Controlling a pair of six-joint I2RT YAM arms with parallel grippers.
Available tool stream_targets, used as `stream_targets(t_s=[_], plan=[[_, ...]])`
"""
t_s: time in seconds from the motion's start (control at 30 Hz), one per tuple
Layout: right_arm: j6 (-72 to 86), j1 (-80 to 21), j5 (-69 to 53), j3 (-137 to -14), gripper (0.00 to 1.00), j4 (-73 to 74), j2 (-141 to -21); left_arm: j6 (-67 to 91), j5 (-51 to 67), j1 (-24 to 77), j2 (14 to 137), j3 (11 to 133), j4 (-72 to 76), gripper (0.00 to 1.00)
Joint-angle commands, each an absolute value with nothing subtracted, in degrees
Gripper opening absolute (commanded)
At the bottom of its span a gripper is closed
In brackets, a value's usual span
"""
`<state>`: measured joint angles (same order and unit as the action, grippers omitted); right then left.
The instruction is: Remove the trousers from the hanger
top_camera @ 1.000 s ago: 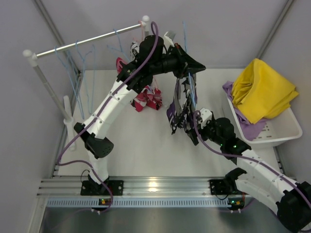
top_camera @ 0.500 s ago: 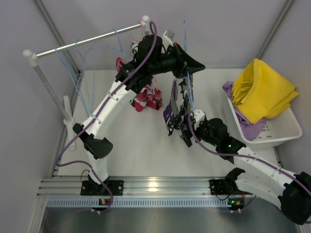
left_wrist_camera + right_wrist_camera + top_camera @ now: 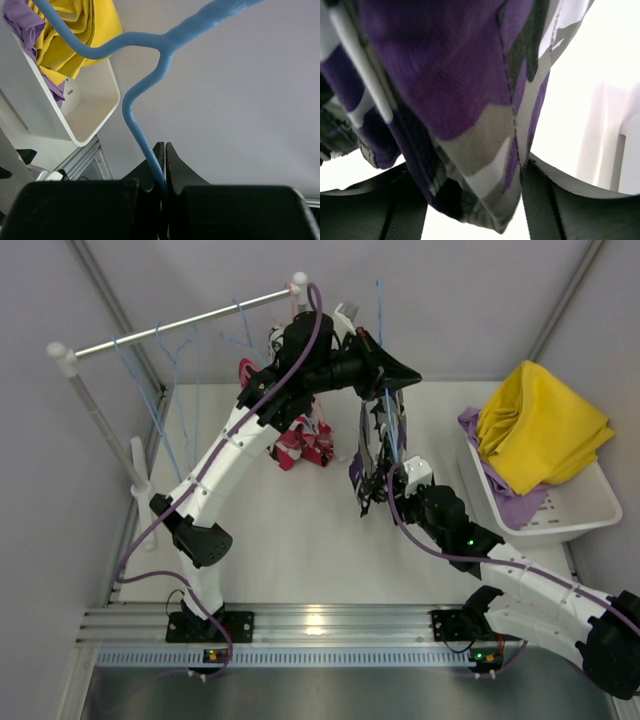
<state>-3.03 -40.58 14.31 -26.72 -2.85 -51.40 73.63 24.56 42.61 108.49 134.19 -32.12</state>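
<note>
My left gripper [image 3: 396,374] is shut on the blue wire hanger [image 3: 386,410], held high over the table; in the left wrist view the hanger [image 3: 145,85] runs down between the closed fingertips [image 3: 165,150]. The printed trousers [image 3: 374,455], purple, black and white, hang from it. My right gripper [image 3: 397,486] is closing on their lower part; in the right wrist view the cloth [image 3: 470,90] fills the gap between the fingers [image 3: 540,205]. Yellow trousers [image 3: 540,425] and lilac trousers [image 3: 520,505] lie in the white basket [image 3: 590,515]. Pink-red print trousers [image 3: 305,445] hang from the rack behind the left arm.
A clothes rack with a metal rail [image 3: 180,325] stands at the back left, with several empty blue hangers [image 3: 160,370] on it. The basket sits at the right edge of the table and also shows in the left wrist view [image 3: 95,115].
The right gripper was open and has begun to close on the bottom of the printed trousers. The left gripper and hanger stayed nearly still.
</note>
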Motion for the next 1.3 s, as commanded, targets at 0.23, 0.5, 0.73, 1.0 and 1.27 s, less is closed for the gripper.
stream_targets(t_s=[0.23, 0.5, 0.73, 1.0, 1.27], plan=[[-1.4, -38.06, 17.41, -33.57, 0.63, -15.2, -51.94, 75.41, 26.19, 42.54, 102.31, 133.77, -21.45, 0.0], [-4.74, -37.27, 16.0, -36.74, 0.64, -20.65, -54.4, 76.38, 26.81, 42.63, 102.39, 132.89, -21.01, 0.0], [-5.89, -37.18, 16.26, -39.02, 0.63, -24.86, -57.3, 77.08, 27.6, 42.89, 102.04, 130.96, -21.01, 0.0], [-7.91, -36.39, 16.08, -43.33, 0.52, -27.16, -58.97, 77.43, 27.95, 43.42, 101.78, 129.11, -21.18, 0.0], [-9.23, -35.42, 15.73, -43.95, 0.0, -25.4, -56.61, 76.38, 27.42, 43.16, 100.99, 127.27, -21.71, 0.0]])
